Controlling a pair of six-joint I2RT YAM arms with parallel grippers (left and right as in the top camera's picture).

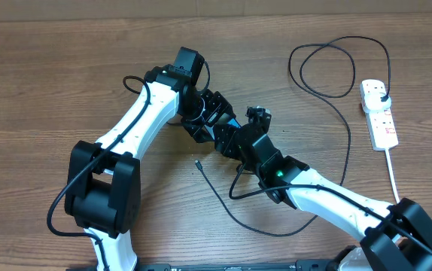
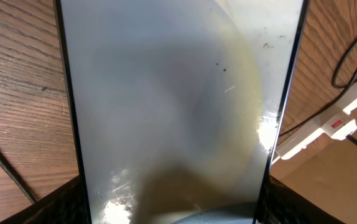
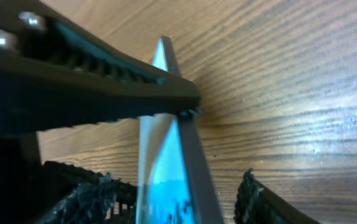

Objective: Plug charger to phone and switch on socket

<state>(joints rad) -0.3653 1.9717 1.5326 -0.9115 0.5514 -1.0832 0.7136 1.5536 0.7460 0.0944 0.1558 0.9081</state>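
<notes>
The left arm's fingers are clenched on the phone (image 2: 172,106), its screen pale and smudged. The charger (image 1: 336,98) lies looped on the tabletop (image 1: 43,83), plugged into the socket (image 1: 379,114).

Wood-grain desk (image 1: 35,83), white socket (image 1: 378,113) near its right edge, black charger (image 1: 347,135) looping across it, connector tip (image 1: 198,162) lying mid-desk

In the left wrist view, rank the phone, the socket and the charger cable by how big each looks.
1. phone, fills the frame, very near the lens
2. socket
3. charger, a thin strand; nearness skews all three.
</notes>
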